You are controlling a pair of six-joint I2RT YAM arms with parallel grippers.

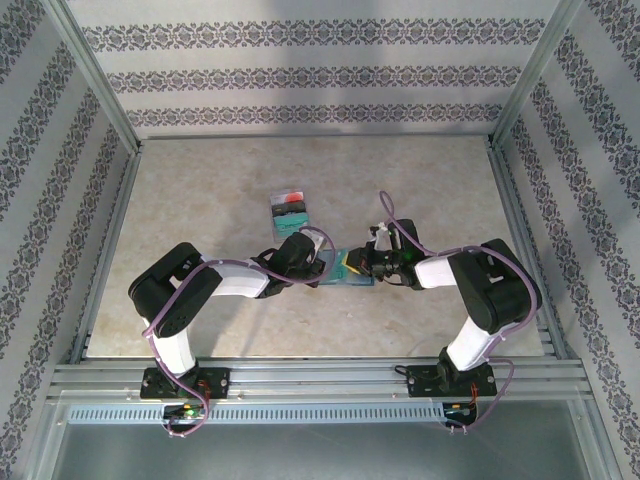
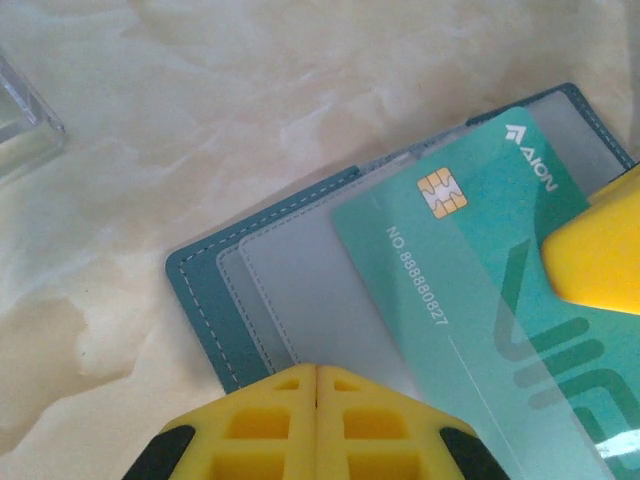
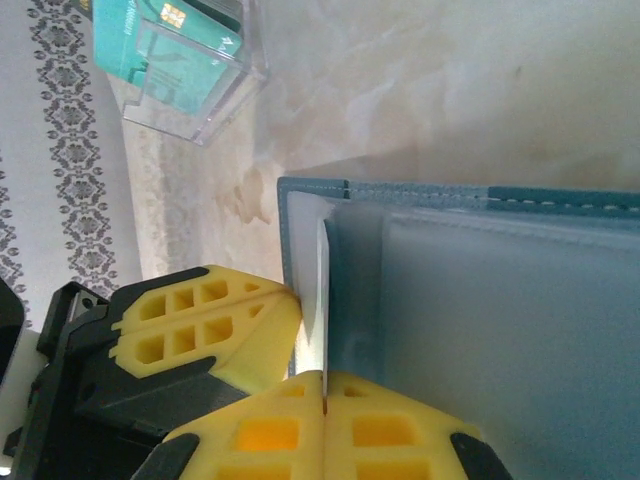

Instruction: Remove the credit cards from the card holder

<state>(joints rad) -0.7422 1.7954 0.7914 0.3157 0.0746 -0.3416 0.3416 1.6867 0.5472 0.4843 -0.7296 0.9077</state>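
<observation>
Top external: beige marbled table [image 1: 200, 190], patterned walls [image 1: 320, 75].

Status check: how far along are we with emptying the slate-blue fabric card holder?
Done: red, black and teal cards lie in the clear plastic tray. In hand: the right gripper pinches the teal-green chip card, partly tucked in the slate-blue folding card holder, while the shut left gripper presses on it. Left: pull this card free; whether more remain hidden, I cannot tell.

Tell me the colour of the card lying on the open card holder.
Teal-green card, with a gold chip; clearest in the left wrist view.
</observation>
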